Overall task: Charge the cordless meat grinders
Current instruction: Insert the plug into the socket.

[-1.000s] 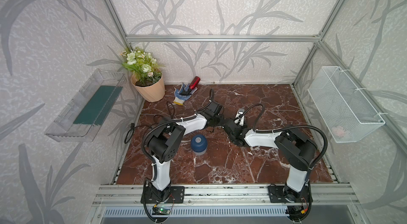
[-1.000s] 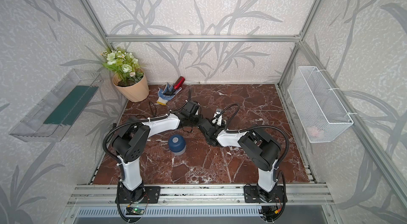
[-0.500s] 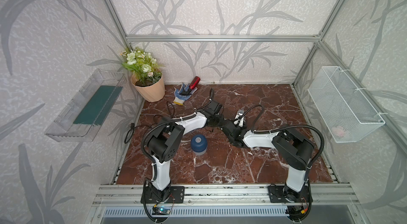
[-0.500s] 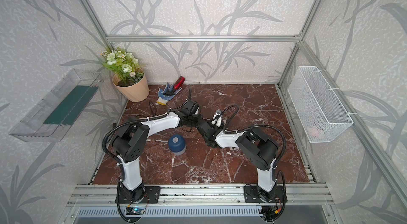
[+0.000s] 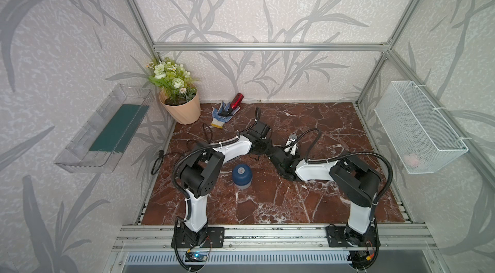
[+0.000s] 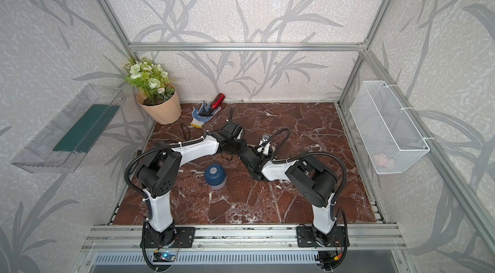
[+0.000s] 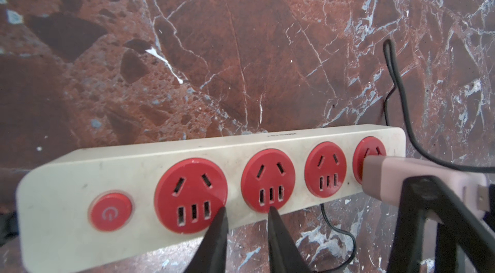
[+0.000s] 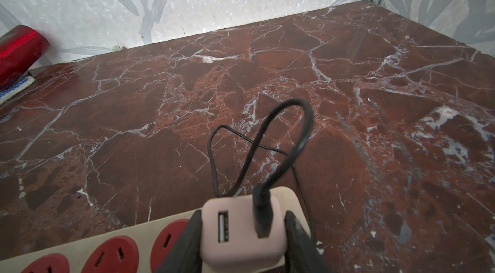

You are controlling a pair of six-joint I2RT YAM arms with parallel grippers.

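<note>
The meat grinder [image 5: 242,175] stands upright on the red marble counter [image 5: 270,204], with its blue dome and grey button facing up, as both top views show. It is beside the elbow of the left arm, on the side toward the robot bases, and nothing touches it. Both pincers are farther back at the middle of the counter, where the two wrists meet over the cream power strip [image 7: 241,148]. The grinder is clearly apart from both of them.

The left pincer [image 7: 246,215] is narrow, with a small gap and nothing between its fingers. The tips are at the long edge of the strip, between the first and second red sockets counted from the power button [image 7: 110,213]. The right pincer [image 8: 242,234] is closed on a pink charger [image 8: 235,247], one finger on each side. The charger sits at the last socket at the end of the strip; whether its pins are fully in cannot be told. A black cable [image 8: 297,129] comes out of the charger and makes a loop above the counter.
</note>
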